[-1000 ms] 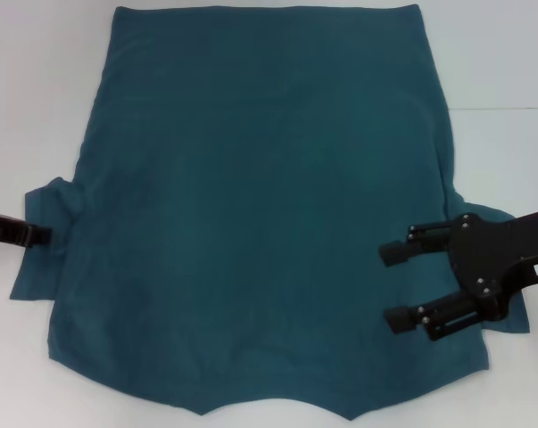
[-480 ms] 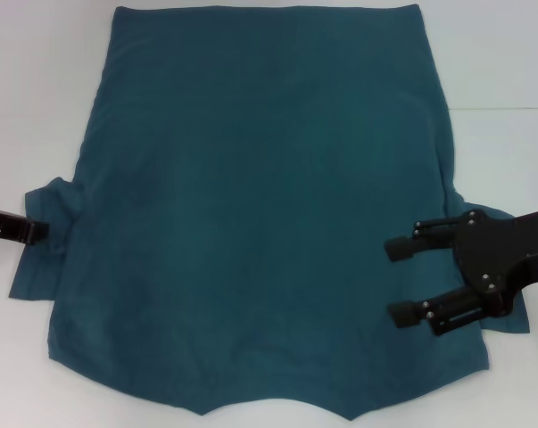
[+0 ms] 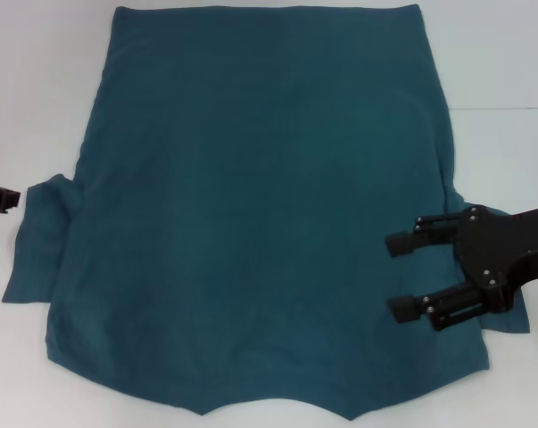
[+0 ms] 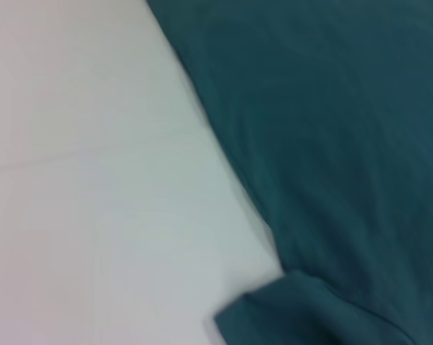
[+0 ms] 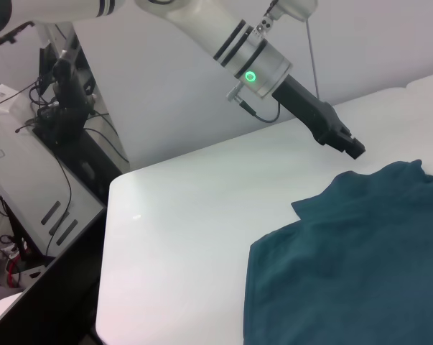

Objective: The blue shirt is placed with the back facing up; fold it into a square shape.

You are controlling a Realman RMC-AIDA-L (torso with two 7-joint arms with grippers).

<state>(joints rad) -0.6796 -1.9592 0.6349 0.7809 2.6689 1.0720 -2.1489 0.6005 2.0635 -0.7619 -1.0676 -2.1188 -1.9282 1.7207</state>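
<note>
Your right hand (image 3: 395,276) hovers at the lower right of the head view, fingers spread and grasping nothing, over the blue shirt (image 3: 260,205) near its right sleeve. Your left hand (image 3: 3,198) shows only as a tip at the left edge, just off the left sleeve – I cannot tell its grip. The shirt lies flat, back up, filling the white worktop (image 3: 509,62). No fold is made – judged, you are at the first step; next, lower onto a sleeve edge and pinch it

Black end effector (image 3: 399,275), silver screws
</note>
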